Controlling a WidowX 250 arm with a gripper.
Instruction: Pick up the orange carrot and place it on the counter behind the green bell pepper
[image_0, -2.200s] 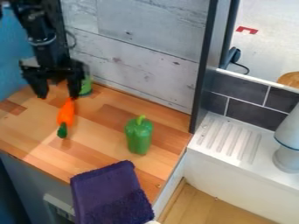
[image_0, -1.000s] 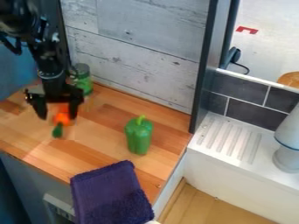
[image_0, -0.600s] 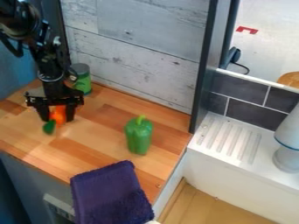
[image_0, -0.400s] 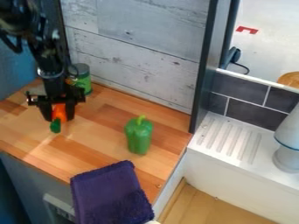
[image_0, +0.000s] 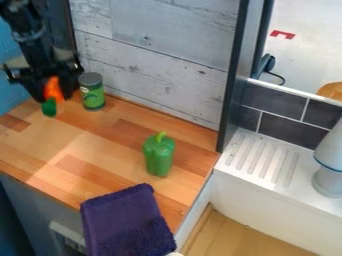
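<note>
The black gripper (image_0: 53, 95) is at the upper left, above the back left part of the wooden counter (image_0: 100, 140), and is shut on the orange carrot (image_0: 53, 89). The carrot's green end (image_0: 49, 107) points down toward the camera, below the fingers. Just right of the gripper stands a green can (image_0: 92, 91) with a grey top, near the back wall. A green bell pepper (image_0: 159, 154) stands upright on the right half of the counter.
A purple towel (image_0: 127, 222) hangs over the counter's front edge. A grey wooden wall (image_0: 153, 55) runs along the back, ending at a dark upright post (image_0: 232, 80). To the right are a white ridged drainboard (image_0: 262, 157) and a grey-white object (image_0: 329, 165).
The gripper came down over the carrot, closed on it, and has lifted it up and back to the left. The can is now in fuller view. Pepper and towel have stayed put.
</note>
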